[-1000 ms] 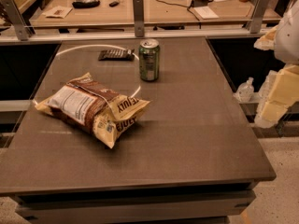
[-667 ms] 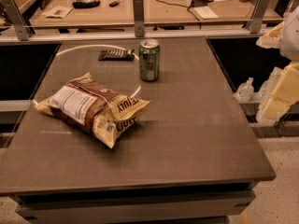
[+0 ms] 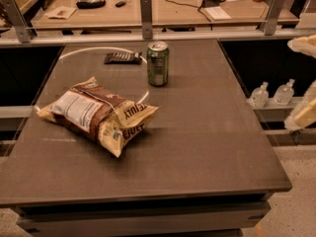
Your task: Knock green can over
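Seemingly past table right edge, tool, green can upright.

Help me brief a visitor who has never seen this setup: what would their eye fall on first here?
The crinkly tan-and-brown chip bag, lying flat at the left-centre of the dark table, draws the eye first. Behind it, toward the far edge, the green can stands upright. The pale gripper shows at the picture's right edge, beyond the table's side and well away from the can.
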Robot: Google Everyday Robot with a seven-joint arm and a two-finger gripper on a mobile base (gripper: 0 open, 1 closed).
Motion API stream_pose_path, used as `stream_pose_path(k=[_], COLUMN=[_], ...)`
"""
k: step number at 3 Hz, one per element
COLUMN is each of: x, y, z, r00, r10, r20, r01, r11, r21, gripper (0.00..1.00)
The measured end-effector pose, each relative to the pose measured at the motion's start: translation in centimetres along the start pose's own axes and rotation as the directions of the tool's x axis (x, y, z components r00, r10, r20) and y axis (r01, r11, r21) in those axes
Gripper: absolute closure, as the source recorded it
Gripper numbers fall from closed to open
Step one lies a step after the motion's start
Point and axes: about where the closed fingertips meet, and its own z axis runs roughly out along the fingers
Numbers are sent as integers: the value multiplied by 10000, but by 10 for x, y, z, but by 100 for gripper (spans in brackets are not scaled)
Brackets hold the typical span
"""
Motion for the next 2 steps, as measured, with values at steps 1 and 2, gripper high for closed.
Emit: stream_pose_path(k=[1, 2], x=[2, -29], y=[7, 11], z=[3, 6], r00=[9750, 8866], r10=[-123, 13], r20=[2219, 4626], r01=[76, 129], r11=[9997, 9995], r21=[223, -275], gripper=[0, 0])
